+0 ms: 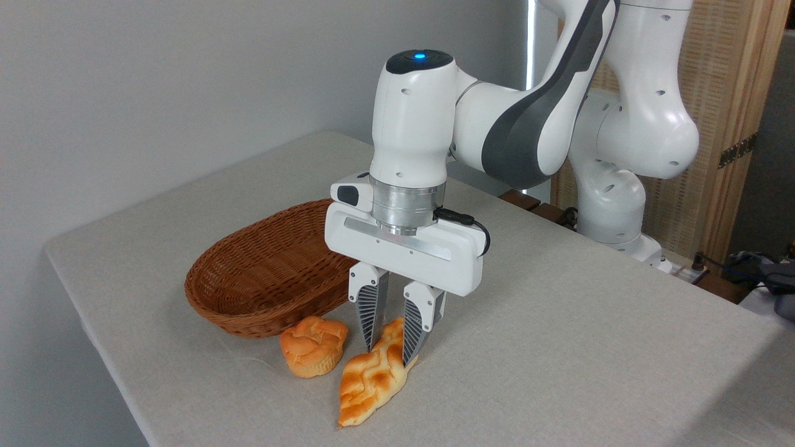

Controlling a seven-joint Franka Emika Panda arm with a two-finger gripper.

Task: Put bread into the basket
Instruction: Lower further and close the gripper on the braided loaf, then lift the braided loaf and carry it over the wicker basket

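Partly, the gripper (pixel 389 347) is hiding the far end of the bread (pixel 371 380), its two ribbed fingers (pixel 367 310) pinching the loaf from either side near that upper tip. The bread is lying on the table (pixel 559 323), its long axis running from the near pointed end, aimed toward the camera, back and slightly right. One loaf, one small round bun (pixel 312 345) and one basket (pixel 267 273) are showing. The bun is sitting just left of the loaf, in front of the basket; the gripper body is covering the basket's right rim.
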